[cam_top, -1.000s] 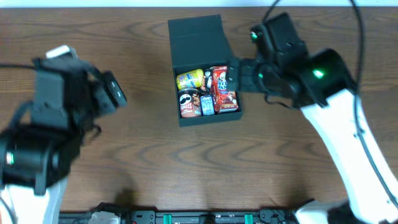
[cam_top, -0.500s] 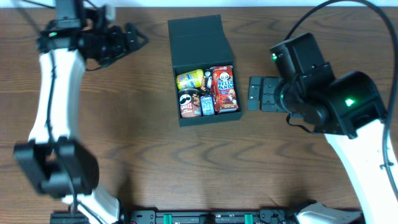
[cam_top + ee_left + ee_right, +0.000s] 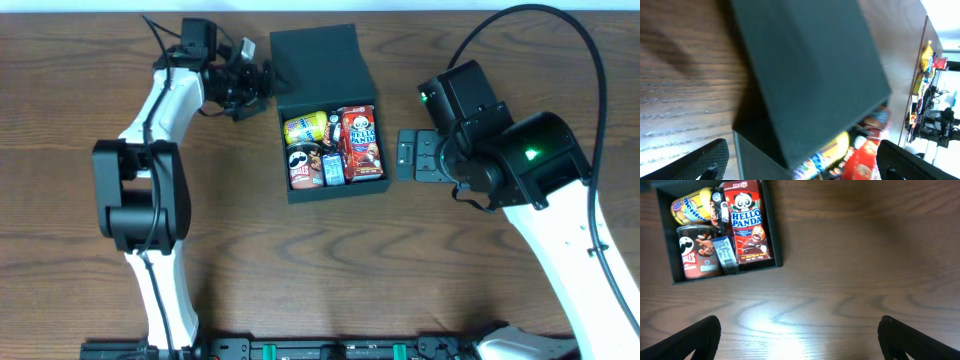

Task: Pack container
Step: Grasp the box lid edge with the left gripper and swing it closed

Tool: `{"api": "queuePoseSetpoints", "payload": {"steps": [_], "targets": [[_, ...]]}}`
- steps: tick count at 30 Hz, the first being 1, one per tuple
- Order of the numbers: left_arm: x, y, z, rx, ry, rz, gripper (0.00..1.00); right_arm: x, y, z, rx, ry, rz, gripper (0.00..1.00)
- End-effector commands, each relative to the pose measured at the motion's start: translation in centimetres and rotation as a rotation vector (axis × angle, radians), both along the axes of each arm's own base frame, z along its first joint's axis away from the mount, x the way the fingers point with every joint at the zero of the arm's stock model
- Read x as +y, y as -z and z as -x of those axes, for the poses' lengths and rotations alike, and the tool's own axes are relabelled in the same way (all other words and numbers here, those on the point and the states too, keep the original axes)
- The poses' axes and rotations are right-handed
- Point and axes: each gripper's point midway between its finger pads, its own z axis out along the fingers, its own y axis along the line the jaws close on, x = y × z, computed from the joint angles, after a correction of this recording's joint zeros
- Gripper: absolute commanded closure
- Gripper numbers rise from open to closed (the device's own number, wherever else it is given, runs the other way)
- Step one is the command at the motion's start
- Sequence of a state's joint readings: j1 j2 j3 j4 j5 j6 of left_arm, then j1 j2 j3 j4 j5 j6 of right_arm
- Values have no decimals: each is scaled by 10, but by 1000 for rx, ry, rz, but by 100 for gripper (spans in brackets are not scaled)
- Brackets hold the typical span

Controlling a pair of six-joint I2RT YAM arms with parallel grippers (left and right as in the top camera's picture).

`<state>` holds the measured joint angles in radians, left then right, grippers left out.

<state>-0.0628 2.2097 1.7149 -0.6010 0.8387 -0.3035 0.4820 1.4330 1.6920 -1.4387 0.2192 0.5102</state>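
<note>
Reaches far forward with the left arm, left tool (image 3: 258,85) pointing rightward, jaws spread wide, nothing between them. Holds the right tool (image 3: 404,157) aimed leftward, jaws equally wide and empty, forearm trailing behind it.

Snacks fill the container (image 3: 335,192) wall to wall: Pringles can (image 3: 302,167), Hello Panda box (image 3: 361,143), yellow bottle (image 3: 305,127), small blue packet (image 3: 333,168). Its open lid (image 3: 315,55) bars the far side, the left end effector (image 3: 262,85) just beside it. The right end effector (image 3: 405,158) flanks the right wall. The counter (image 3: 330,260) in front lies free.
</note>
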Motion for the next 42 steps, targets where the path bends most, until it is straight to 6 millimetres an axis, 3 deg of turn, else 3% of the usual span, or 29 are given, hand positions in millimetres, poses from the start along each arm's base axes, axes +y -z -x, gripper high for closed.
{"api": "queuePoseSetpoints", "payload": {"steps": [1,6,16,23,31,36,42], "targets": [[-1,16,-2,32,-8,6,5,-5,0,-3,-13,5,27,1],[-17,29,-8,-2,26,23,5,-5,0,-3,-14,5,27,1],[-53,26,-25,-151,105,92,5,-5,0,-3,-13,5,28,1],[-66,-1,-39,-347,193,170,5,-9,-1,-5,-28,17,47,1],[-73,-14,-38,-468,279,200,5,-16,-4,-8,-49,34,82,1],[-77,-49,-32,-578,344,228,5,-32,-10,-14,-103,132,139,1],[-78,-106,-19,-698,390,208,5,-33,-10,-14,-103,134,141,1]]}}
